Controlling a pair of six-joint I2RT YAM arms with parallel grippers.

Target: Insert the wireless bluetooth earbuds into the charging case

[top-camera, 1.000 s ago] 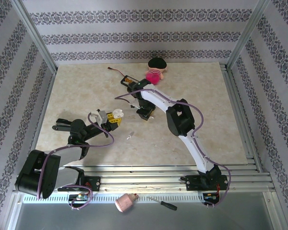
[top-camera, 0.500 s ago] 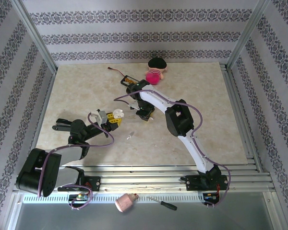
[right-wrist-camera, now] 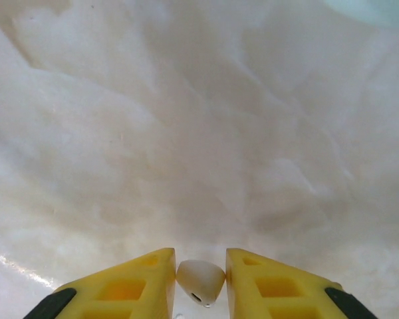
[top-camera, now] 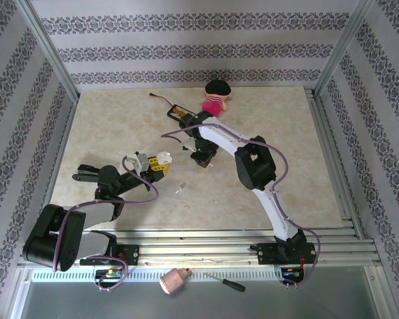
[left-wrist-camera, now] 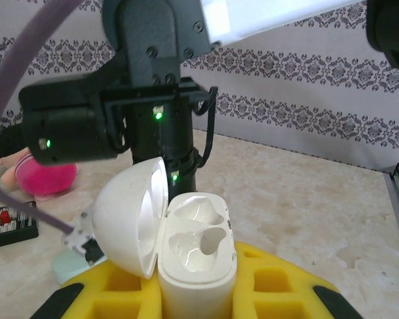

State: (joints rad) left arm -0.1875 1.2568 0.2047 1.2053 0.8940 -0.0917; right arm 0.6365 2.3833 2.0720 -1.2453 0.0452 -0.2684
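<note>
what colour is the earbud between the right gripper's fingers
White; the earbud shows best in the right wrist view, between the yellow fingers.

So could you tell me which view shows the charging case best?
The left wrist view: the charging case sits close, lid open, both sockets empty. The top external view gives a small white speck.

table (top-camera: pixel 120 126): beige marble | far edge: pink plush toy (top-camera: pixel 215 104) | centre: white earbud (top-camera: pixel 180 188)

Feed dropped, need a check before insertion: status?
Left end effector shut on open charging case, both sockets empty. Right end effector shut on white earbud. Nothing over the sockets.
</note>
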